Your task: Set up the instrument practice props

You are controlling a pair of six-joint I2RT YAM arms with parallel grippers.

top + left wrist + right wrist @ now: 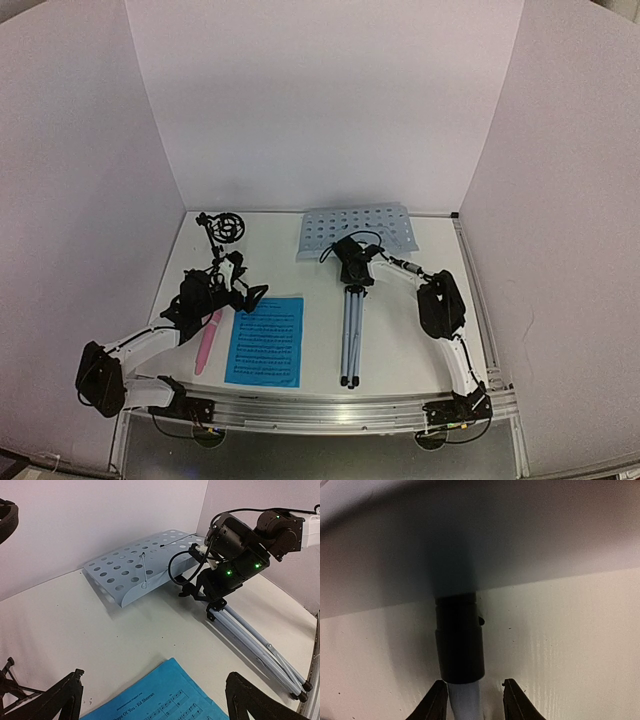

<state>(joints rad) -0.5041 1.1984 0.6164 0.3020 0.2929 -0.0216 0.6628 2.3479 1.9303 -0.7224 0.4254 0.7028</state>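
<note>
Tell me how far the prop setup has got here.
Nothing looks set up yet. The music stand lies flat, and the right gripper has its jaws astride its pole. Sheet music, pink microphone and mic stand are not yet placed; the left gripper is open.

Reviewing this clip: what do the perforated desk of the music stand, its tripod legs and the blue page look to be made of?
The perforated desk looks like thin painted sheet metal, pale blue and matte: punched round holes, folded lip. The tripod legs are probably metal tubes: silvery sheen, black end caps. The blue page is paper: flat, thin, printed with staves.
</note>
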